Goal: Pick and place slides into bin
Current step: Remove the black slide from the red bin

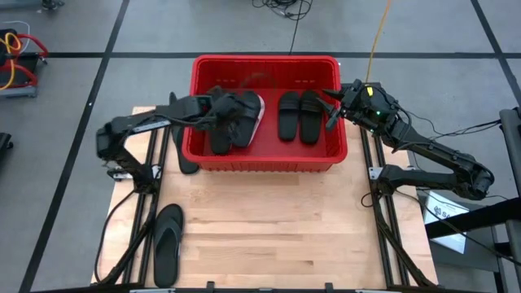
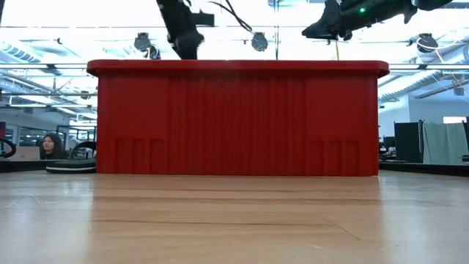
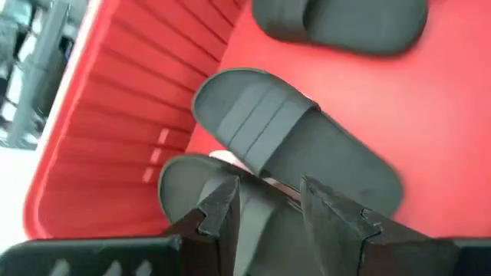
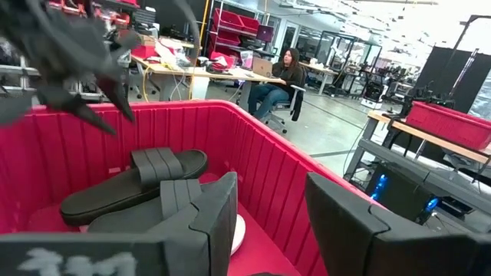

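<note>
The red bin (image 1: 264, 159) stands at the table's far middle. Inside it on the left lies a pile of black slides (image 1: 232, 122) with a white slide (image 1: 258, 118) against them; two black slides (image 1: 299, 115) lie side by side on the right. My left gripper (image 1: 218, 106) hovers open over the left pile; its fingers (image 3: 222, 211) stand high above a black slide (image 3: 180, 192), beside another (image 3: 291, 146). My right gripper (image 1: 332, 104) is open and empty over the bin's right rim, looking in at two slides (image 4: 130, 188). A black flip-flop (image 1: 167, 240) and a black slide (image 1: 186, 155) lie on the table.
The bin's tall front wall (image 2: 238, 117) hides its contents in the low view; both arms reach over it from above. A flip-flop (image 2: 69, 167) lies left of the bin. Bare wood lies between the bin and the near edge. People sit at desks beyond the table (image 4: 280, 77).
</note>
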Controlling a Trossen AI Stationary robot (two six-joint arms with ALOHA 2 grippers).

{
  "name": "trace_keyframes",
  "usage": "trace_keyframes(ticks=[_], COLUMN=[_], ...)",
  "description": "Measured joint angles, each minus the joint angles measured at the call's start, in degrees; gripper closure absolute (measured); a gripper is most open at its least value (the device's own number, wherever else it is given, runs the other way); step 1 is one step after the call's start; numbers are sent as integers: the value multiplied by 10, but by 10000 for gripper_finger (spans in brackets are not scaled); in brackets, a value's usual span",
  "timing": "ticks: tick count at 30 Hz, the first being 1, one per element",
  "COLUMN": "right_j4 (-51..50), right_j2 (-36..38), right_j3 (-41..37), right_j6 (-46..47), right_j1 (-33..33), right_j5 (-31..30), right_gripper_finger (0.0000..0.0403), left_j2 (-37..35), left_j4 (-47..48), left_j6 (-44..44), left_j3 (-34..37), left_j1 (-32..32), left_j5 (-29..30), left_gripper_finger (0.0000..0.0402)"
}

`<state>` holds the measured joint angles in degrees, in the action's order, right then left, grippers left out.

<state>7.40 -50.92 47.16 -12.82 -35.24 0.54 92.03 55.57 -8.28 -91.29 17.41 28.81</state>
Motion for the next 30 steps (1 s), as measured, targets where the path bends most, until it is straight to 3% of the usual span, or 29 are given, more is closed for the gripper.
trace_keyframes(ticks=[5,10,15,20,30], right_j4=[-4,-9,-9,-13,-17], right_j2=[0,0,0,0,0], right_j3=[0,0,0,0,0], right_j6=[1,0,0,-1,-2], right_j1=[0,0,0,0,0], right_j5=[0,0,-1,-2,-4], right_gripper_finger=[259,259,259,259,259], left_j2=[54,89,109,116,125], left_j4=[-30,-27,-38,-36,-74], left_j6=[-39,-124,-222,-247,-261], left_j3=[0,0,0,0,4], left_j1=[30,67,99,106,110], left_j5=[29,-46,-56,-117,-126], left_gripper_finger=[266,266,266,266,266])
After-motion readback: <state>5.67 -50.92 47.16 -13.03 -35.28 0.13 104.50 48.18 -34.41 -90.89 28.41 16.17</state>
